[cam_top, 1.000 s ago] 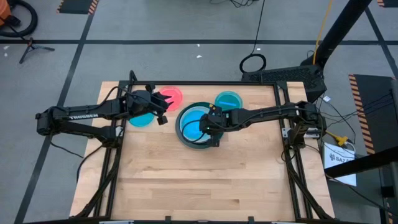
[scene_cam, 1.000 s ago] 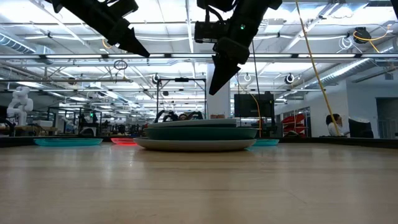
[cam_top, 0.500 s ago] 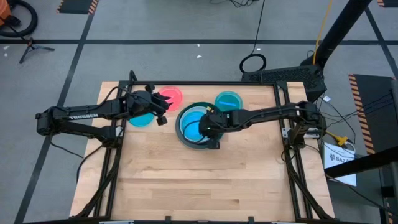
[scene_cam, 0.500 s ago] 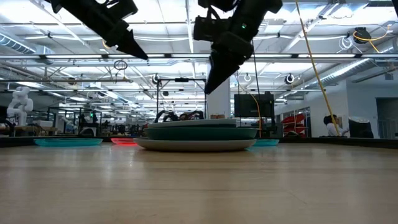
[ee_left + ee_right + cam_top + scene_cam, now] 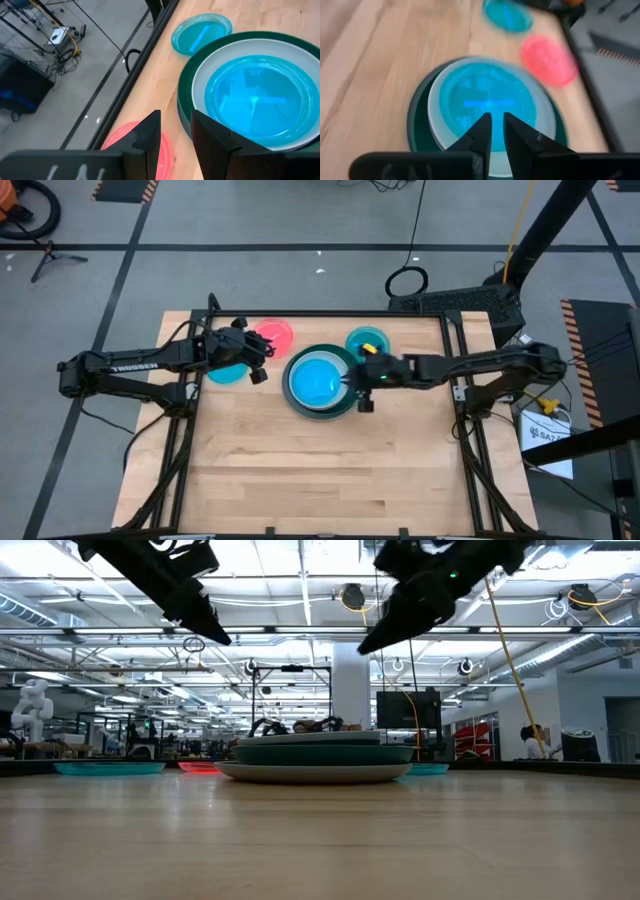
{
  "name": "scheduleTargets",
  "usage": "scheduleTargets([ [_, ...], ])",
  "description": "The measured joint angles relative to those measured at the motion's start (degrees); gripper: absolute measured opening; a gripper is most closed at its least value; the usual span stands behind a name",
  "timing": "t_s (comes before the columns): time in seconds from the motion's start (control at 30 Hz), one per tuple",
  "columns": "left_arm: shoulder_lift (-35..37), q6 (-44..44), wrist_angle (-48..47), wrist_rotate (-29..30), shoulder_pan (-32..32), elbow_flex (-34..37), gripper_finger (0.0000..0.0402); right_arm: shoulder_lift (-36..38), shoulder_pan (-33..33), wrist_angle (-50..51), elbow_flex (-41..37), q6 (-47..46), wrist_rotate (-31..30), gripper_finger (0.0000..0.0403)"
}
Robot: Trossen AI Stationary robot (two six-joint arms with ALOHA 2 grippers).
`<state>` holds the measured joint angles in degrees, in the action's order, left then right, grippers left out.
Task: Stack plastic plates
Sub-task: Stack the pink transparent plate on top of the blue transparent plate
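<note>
Right tool (image 5: 360,385): nearly closed, empty; I see it withdrawn from above the stack (image 5: 320,381) to its right rim. Stack: flat, round, no long axis, mid-counter (image 5: 320,470). Left tool (image 5: 262,360): narrow gap, empty, beside pink-red plate (image 5: 275,334).

One stack of plates (image 5: 320,381) mid-bench with three layers showing, dark green, pale, bright blue on top, three loose plates beside the stack, two bright blue (image 5: 367,339) (image 5: 226,372), one pink-red (image 5: 274,334), two arms
</note>
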<state>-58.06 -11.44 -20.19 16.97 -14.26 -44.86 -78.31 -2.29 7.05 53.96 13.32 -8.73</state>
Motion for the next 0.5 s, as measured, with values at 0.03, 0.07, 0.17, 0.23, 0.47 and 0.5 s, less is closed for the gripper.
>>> scheduleTargets([
  [0.03, 0.0, 0.2, 0.0, 0.0, 0.0, 0.0, 0.0113, 1.9, -0.2, -1.6, -1.7, 0.8, 0.0, 0.0045],
  [0.07, -0.1, 0.6, 0.0, 0.0, 0.0, 0.0, 0.0113, 3.7, -0.3, -3.0, -3.2, 1.3, 0.0, 0.0045],
  [0.17, -0.2, 1.9, 0.0, 0.0, 0.0, 0.0, 0.0113, 9.2, -0.4, -6.6, -7.2, 2.8, 0.2, 0.0045],
  [0.23, -0.7, 3.2, 0.0, 0.0, 0.0, 0.0, 0.0113, 12.4, -0.4, -8.3, -9.1, 3.9, 0.8, 0.0045],
  [0.47, -6.3, 7.4, -1.4, 0.0, 0.0, 0.0, 0.0113, 19.4, -0.4, -9.3, -11.7, 6.1, 1.5, 0.0045],
  [0.5, -7.5, 7.6, -2.1, -0.2, 0.0, 0.0, 0.0113, 19.8, -0.4, -9.1, -11.8, 6.5, 1.5, 0.0045],
])
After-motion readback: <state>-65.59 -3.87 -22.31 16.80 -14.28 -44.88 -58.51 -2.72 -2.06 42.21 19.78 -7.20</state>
